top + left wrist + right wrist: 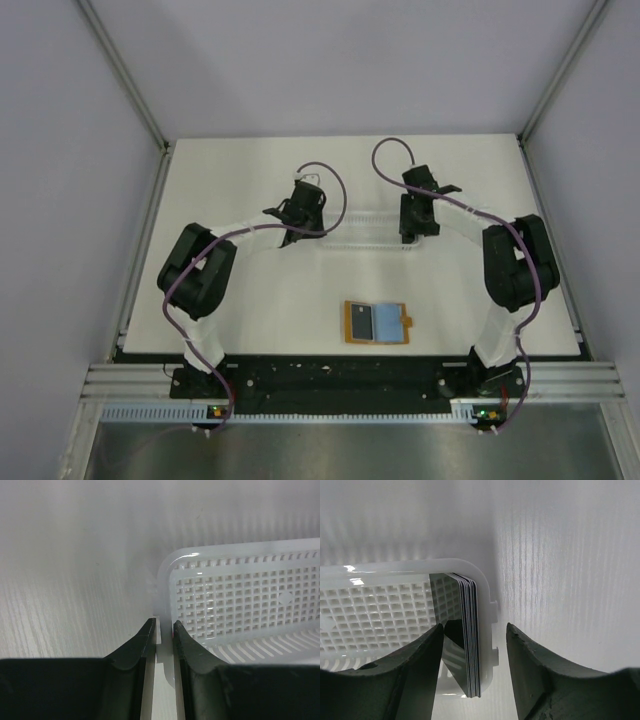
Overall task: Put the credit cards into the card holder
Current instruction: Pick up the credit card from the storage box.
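Left gripper (164, 624) pinches the tray (240, 595); right gripper (475, 627), half open and empty, straddles cards (470, 645) at its three o'clock end, where crooked closing could scatter them.

White worktop (250, 300) seen from above, bounded by a metal frame at left, right and near edges; its surface shows a fine, pale linear grain in both wrist views. Two items lie directly on it. (a) Card holder (376, 322), orange-tan, lying open and flat near the near edge, roughly midway across, with a blue-grey rectangle facing up and a small tab on its right side. (b) Slotted tray (360, 240), long, translucent white (240, 600) (380, 615), lying crosswise farther back, well apart from (a).
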{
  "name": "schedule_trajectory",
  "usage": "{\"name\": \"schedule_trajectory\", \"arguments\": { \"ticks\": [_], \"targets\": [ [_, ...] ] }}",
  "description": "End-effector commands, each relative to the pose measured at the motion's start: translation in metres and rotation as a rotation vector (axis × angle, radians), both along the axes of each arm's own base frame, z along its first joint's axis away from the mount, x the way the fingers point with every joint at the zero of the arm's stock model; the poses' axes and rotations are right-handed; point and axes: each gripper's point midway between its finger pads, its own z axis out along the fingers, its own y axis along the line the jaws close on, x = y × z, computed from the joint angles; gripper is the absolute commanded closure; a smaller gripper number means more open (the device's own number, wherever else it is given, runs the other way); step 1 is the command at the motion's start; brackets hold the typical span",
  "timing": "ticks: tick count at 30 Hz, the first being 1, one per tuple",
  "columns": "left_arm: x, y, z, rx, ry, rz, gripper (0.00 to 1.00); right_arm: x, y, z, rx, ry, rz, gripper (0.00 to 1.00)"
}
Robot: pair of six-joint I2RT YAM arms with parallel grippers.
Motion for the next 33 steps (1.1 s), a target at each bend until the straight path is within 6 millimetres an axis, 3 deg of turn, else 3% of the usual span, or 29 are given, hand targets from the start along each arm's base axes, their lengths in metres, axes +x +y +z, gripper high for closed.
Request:
{"name": "schedule_trajectory", "arguments": {
  "ticks": [1, 23, 33],
  "targets": [
    [0.009, 0.001, 0.003, -0.010, -0.029, 0.020, 0.94, 0.009, -0.012, 0.010, -0.039, -0.042, -0.048, 0.48],
    [0.011, 0.008, 0.001, -0.008, -0.020, 0.033, 0.94, 0.009, -0.029, 0.047, -0.068, -0.121, -0.074, 0.53],
    [0.009, 0.007, -0.003, -0.015, -0.010, 0.029, 0.95, 0.008, -0.026, 0.048, -0.053, -0.121, -0.059, 0.67]
  ]
}}
